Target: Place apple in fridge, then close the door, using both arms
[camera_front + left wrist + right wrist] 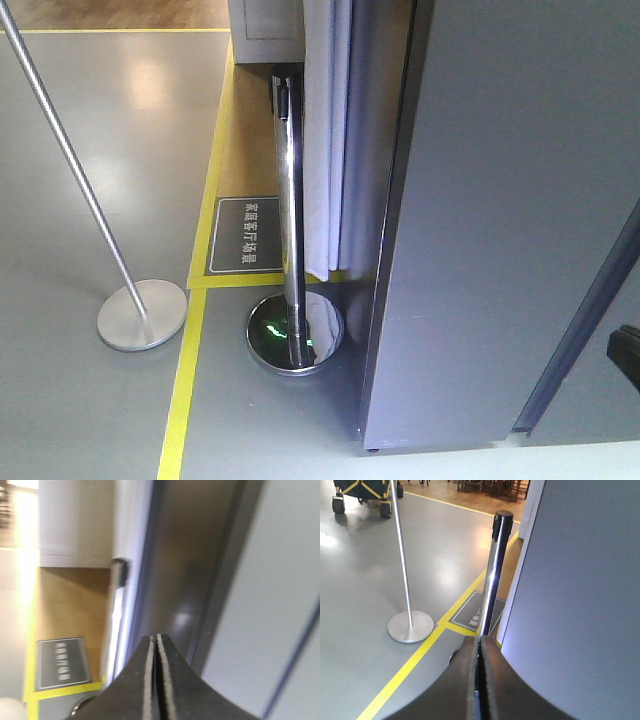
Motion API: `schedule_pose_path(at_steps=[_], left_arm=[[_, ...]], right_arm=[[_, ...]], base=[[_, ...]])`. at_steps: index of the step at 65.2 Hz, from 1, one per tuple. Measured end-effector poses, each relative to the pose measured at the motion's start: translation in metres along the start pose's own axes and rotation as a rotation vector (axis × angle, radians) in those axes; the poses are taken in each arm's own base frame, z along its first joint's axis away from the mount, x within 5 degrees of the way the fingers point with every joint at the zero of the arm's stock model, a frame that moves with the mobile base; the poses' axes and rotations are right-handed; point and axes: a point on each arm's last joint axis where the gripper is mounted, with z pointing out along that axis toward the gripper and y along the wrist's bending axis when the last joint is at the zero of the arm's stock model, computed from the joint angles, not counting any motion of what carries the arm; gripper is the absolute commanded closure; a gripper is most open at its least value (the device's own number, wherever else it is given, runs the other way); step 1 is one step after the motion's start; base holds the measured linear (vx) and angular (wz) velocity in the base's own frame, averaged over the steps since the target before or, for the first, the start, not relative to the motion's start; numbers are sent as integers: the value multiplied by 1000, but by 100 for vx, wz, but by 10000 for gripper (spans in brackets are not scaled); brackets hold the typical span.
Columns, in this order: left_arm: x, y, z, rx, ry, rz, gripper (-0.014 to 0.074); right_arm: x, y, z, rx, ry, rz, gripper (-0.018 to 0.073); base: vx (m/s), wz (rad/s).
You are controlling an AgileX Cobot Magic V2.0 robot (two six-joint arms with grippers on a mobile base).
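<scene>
left gripper (156, 645): fingers pressed together, nothing held | right gripper (480, 645): fingers together, nothing held

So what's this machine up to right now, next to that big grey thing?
A two-armed robot is right up against a tall dark grey fridge. Both the left gripper and the right gripper are shut and hold nothing. No apple is in sight, and only the fridge's grey outside shows, none of its white inside. A shiny chrome post stands beside it.

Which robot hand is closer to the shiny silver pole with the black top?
Probably the right gripper: the shiny pole stands just beyond its shut tips. From the left gripper, it sits off to one side. It is hard to judge.
</scene>
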Motion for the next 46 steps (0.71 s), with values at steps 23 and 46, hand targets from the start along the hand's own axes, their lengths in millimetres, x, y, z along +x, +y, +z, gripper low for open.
schedule_pose_path(at_steps=[23,46], left_arm=[[16,4,-9,-17,-52,-51,605],[18,4,-9,-6,-31,-54,605]], right_arm=[[3,1,1,-8,10,4,562],[3,1,1,-8,10,4,562]], base=[[0,0],[0,0]])
